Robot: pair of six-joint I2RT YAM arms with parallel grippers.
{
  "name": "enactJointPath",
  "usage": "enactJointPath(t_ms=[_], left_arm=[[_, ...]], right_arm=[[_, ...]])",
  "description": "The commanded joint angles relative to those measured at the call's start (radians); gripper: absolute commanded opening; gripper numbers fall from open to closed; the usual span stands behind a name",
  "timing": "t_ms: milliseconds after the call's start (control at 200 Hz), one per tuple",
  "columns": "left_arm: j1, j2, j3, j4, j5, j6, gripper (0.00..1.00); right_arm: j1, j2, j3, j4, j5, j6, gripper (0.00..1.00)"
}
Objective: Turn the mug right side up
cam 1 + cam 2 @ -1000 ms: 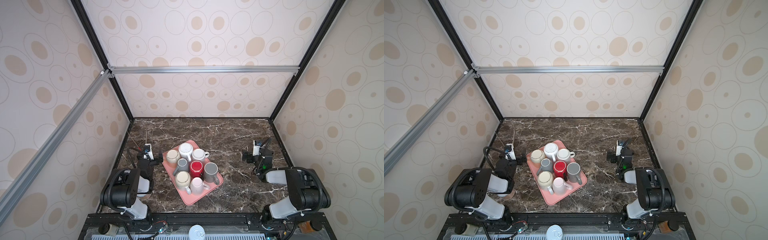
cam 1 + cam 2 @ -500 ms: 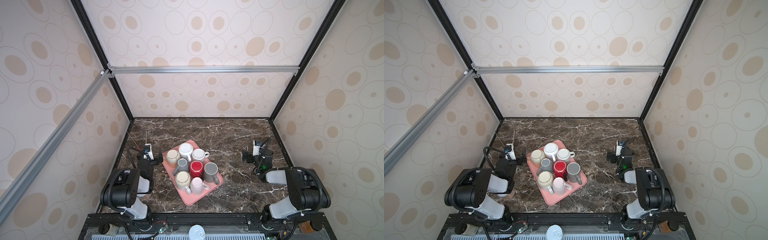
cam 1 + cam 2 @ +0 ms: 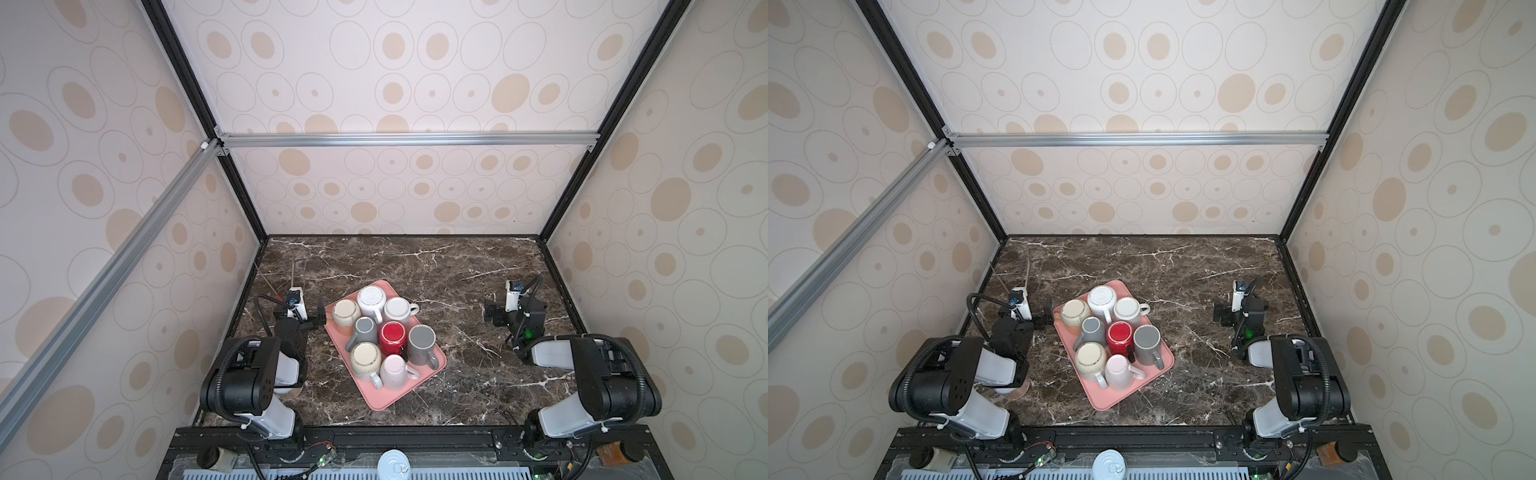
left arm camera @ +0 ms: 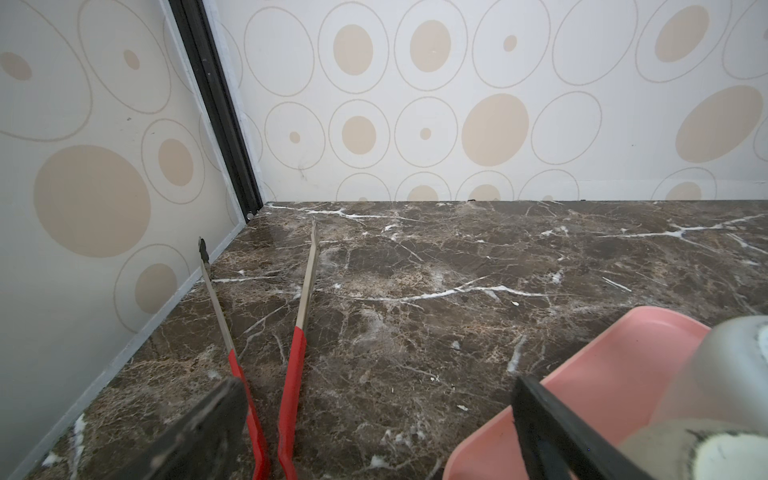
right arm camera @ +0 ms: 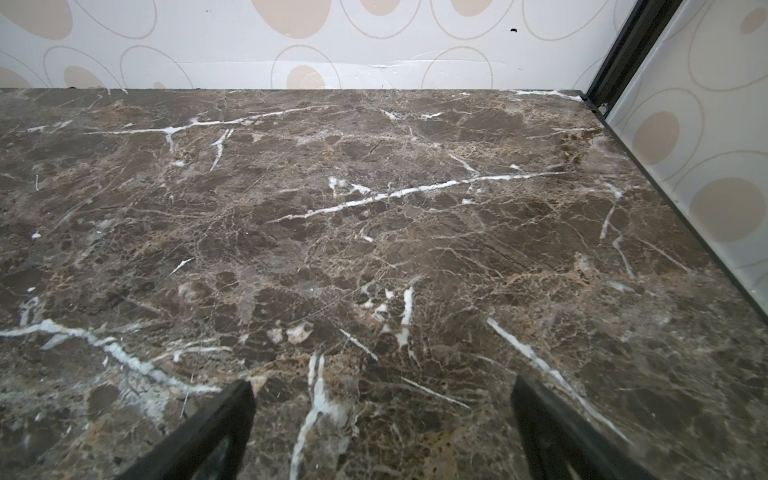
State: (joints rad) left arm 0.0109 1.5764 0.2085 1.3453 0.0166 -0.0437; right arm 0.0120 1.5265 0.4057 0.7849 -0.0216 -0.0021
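A pink tray point(image 3: 388, 401) point(image 3: 1115, 399) lies left of the table's middle with several mugs on it, all bottoms up: beige point(image 3: 345, 311), ribbed white point(image 3: 371, 300), white point(image 3: 398, 309), grey point(image 3: 365, 329), red point(image 3: 393, 336), a larger grey point(image 3: 421, 340), another beige point(image 3: 365, 359) and pink point(image 3: 392, 370). My left gripper point(image 3: 304, 318) point(image 3: 1030, 316) point(image 4: 380, 388) is open at the tray's far left corner point(image 4: 602, 374), holding nothing. My right gripper point(image 3: 513, 318) point(image 3: 1237, 316) point(image 5: 382, 388) is open over bare marble on the right, well away from the tray.
Red-handled tongs point(image 4: 293, 374) point(image 3: 291, 278) lie on the marble just beyond the left gripper, close to the left wall. Enclosure walls bound the table at the back and on both sides. A round tin point(image 3: 392, 463) sits on the front rail.
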Motion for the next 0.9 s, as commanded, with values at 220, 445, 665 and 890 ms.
enactJointPath(t_ms=[220,445,665,890], left_arm=[[-0.005,0.004,0.02,0.004,-0.001,0.024,1.0],[-0.006,-0.031,0.006,0.007,-0.062,0.0,1.0],[-0.004,-0.274,0.099,-0.351,-0.26,-0.099,1.0],[-0.003,-0.465,0.362,-1.091,-0.213,-0.45,0.99]], right_arm=[[0.006,0.011,0.019,0.001,0.014,-0.013,1.0],[0.006,-0.003,-0.009,0.051,0.055,0.007,1.0],[0.006,-0.274,0.184,-0.555,0.026,0.084,0.92],[0.063,-0.225,0.464,-1.106,-0.142,0.273,0.74]])
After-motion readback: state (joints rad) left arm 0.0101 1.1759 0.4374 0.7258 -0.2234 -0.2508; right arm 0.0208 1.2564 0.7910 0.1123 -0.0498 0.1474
